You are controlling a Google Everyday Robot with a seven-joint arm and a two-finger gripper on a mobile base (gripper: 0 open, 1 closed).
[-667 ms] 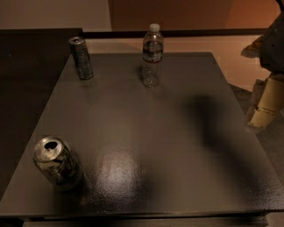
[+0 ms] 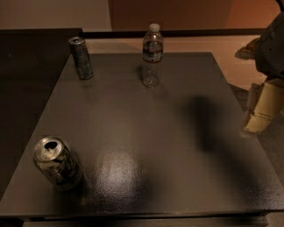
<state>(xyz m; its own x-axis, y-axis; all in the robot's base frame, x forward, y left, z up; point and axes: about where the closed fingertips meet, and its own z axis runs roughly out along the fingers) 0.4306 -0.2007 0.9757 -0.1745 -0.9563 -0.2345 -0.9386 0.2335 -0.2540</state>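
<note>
My gripper (image 2: 261,108) hangs at the right edge of the camera view, over the right side of a dark grey table (image 2: 146,128), and casts a shadow on the tabletop. It holds nothing that I can see. Nearest to it is a clear water bottle (image 2: 152,54) with a dark label and white cap, upright at the back centre. A slim dark can (image 2: 80,58) stands at the back left. An opened silver patterned can (image 2: 57,162) stands at the front left, far from the gripper.
A dark counter surface (image 2: 26,75) adjoins the table on the left. Behind the table are a pale floor strip (image 2: 222,44) and an orange-brown wall (image 2: 177,13). The robot's arm body (image 2: 271,48) fills the upper right.
</note>
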